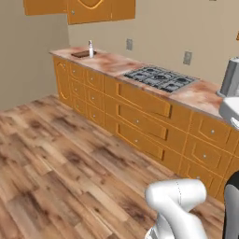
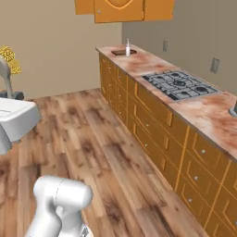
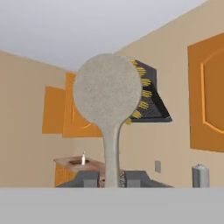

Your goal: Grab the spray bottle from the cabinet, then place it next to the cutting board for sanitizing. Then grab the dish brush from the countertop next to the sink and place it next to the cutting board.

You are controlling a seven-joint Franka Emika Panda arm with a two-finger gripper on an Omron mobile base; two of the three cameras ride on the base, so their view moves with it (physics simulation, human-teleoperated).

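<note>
Kitchen, simulated: wood-plank floor [image 1: 60, 154], beige walls, ordered from largest item to smallest.

Countertop [image 1: 116, 63]: pinkish-red and cream marbled slab over a run of orange drawer units [image 1: 140, 116], crossing the left base view from 10 o'clock toward 3 o'clock.

Cabinet [image 1: 93, 10]: orange wall unit at 12 o'clock in both base views, above the far end of the countertop.

Hob [image 1: 160, 78]: dark gas burners set into the slab, between 12 and 3 o'clock in the left base view.

Cutting board [image 1: 83, 54]: dark brown, flat on the far end of the countertop, near 11 o'clock.

Spray bottle [image 1: 91, 48]: small, white, upright on the countertop, just beside the cutting board on its hob side; the right base view shows the same pairing at 12 o'clock.

Wall outlets [image 1: 129, 44]: 2 grey plates on the wall behind the slab.

Dish brush [image 3: 108, 103]: in the hand view, rounded pale head at the centre, thin handle running down to 6 o'clock.

Gripper [image 3: 111, 178]: 2 dark fingers closed narrowly on the dish brush handle, 1 on each side, holding the brush upright in the air, well apart from the cutting board.
</note>
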